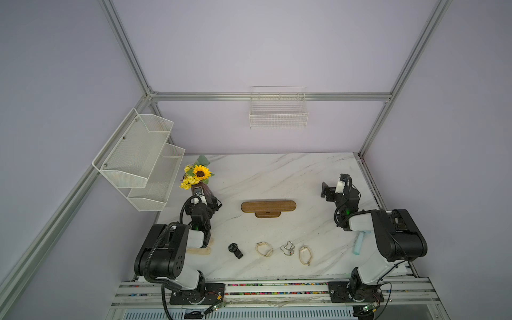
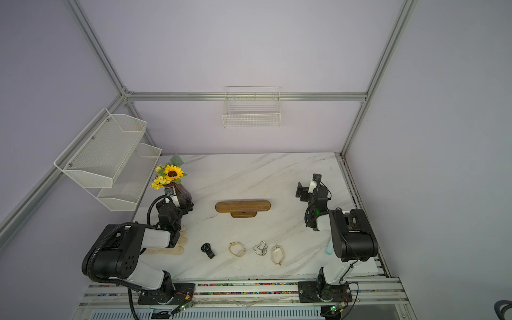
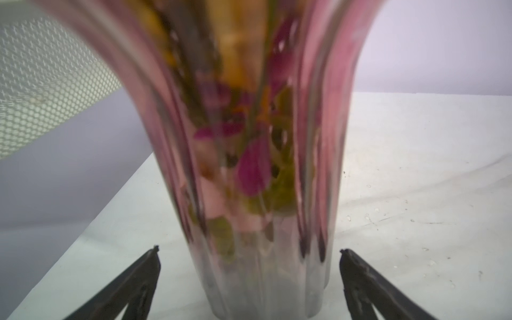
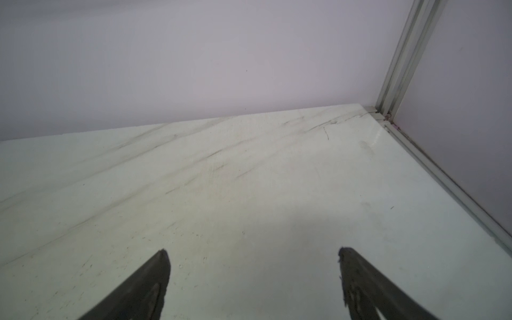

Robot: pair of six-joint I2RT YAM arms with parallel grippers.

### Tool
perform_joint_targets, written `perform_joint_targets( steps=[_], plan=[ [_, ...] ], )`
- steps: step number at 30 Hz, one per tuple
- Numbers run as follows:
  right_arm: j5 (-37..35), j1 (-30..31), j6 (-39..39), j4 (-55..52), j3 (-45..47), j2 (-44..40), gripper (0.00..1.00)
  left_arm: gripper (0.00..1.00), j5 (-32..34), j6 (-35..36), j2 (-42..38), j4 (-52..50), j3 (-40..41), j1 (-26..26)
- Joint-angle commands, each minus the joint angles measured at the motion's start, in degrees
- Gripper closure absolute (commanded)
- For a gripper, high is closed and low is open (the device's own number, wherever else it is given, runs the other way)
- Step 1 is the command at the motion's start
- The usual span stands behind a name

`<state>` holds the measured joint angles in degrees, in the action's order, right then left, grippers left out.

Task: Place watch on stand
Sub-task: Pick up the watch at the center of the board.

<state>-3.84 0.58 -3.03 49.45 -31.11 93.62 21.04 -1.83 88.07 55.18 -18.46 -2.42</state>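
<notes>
A black watch (image 1: 235, 250) (image 2: 207, 250) lies on the marble table near the front, left of centre. The stand (image 1: 268, 207) (image 2: 243, 207), a brown wooden bar on a small oval base, sits mid-table and nothing hangs on it. My left gripper (image 1: 210, 200) (image 3: 249, 249) is open at the back left, its fingers on either side of a glass vase (image 3: 263, 180) without touching it. My right gripper (image 1: 326, 191) (image 4: 253, 250) is open over bare table at the back right. Both are far from the watch.
The vase holds a sunflower bouquet (image 1: 200, 173). Two beige bands (image 1: 264, 248) (image 1: 305, 255) and a silver chain (image 1: 288, 248) lie right of the watch. A pale blue item (image 1: 358, 243) lies under the right arm. Mesh shelves (image 1: 144, 155) and a wire basket (image 1: 278, 116) hang on the walls.
</notes>
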Motion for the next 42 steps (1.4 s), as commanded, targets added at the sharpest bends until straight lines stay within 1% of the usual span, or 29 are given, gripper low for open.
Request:
perform_joint_targets(
  steps=[1,2,3,5,6,7,9,12,15,17,19,22,26,29,33,37,40,42],
  plan=[
    [-3.2,1.1,-2.5,-8.0,-0.6,-4.0,0.03,0.00,-0.5,2.5,-1.7,6.3,1.9,-0.7],
    [-3.9,1.5,-2.9,-10.0,-0.8,-5.2,0.03,0.00,-0.7,3.7,-2.3,6.2,1.9,-1.2],
    [-4.4,2.1,-3.0,-11.7,-0.6,-6.8,0.03,0.00,0.8,4.6,-3.7,4.1,1.5,-2.2],
    [-6.2,3.7,-3.3,-13.5,0.3,-10.1,0.03,0.00,2.6,5.5,-6.6,-2.5,-0.3,-3.8],
    [-7.4,4.6,-4.0,-14.7,0.8,-11.9,0.03,0.00,3.3,5.3,-10.1,-7.2,-1.3,-4.5],
    [-8.6,5.2,-5.0,-16.1,1.1,-13.7,0.03,0.00,3.4,4.4,-11.6,-10.9,-1.8,-5.0],
    [-9.8,6.4,-6.3,-18.2,1.8,-17.1,0.03,0.00,3.8,3.6,-13.9,-12.3,-0.7,-6.1],
    [-14.3,8.4,-7.3,-21.3,2.8,-21.5,0.03,0.00,5.9,4.9,-17.1,-12.6,0.8,-8.3],
    [-19.9,10.5,-10.7,-24.6,3.6,-25.9,0.03,0.00,6.7,3.9,-22.2,-18.0,0.5,-10.2],
    [-21.2,11.0,-13.2,-27.2,3.6,-28.2,0.03,0.00,7.6,2.9,-24.9,-21.5,0.5,-11.5],
    [-22.9,11.5,-16.3,-32.5,2.5,-29.6,0.03,0.00,9.4,3.2,-27.3,-24.7,0.5,-13.2],
    [-23.4,12.7,-19.0,-39.9,0.3,-30.1,0.03,0.00,11.0,2.4,-30.4,-29.5,0.4,-14.4],
    [-23.3,14.3,-21.2,-48.8,-3.0,-29.1,0.03,0.00,11.8,2.8,-33.8,-32.7,1.1,-16.4],
    [-22.7,15.6,-22.4,-53.9,-4.8,-29.2,0.03,0.00,13.1,2.6,-36.1,-38.2,0.0,-18.3],
    [-21.2,17.7,-23.8,-61.8,-8.5,-29.2,0.03,0.00,13.9,-0.7,-39.5,-48.1,-3.4,-20.2],
    [-21.6,21.6,-25.0,-69.4,-12.4,-28.9,0.03,0.00,14.0,-7.5,-40.8,-63.0,-10.6,-20.4],
    [-22.2,25.3,-26.4,-74.0,-14.0,-28.9,0.03,0.00,10.3,-13.1,-40.8,-72.2,-15.1,-20.6],
    [-22.3,27.7,-27.6,-75.7,-14.1,-29.5,0.03,0.00,6.8,-16.3,-41.0,-75.3,-16.2,-21.0]
  ],
)
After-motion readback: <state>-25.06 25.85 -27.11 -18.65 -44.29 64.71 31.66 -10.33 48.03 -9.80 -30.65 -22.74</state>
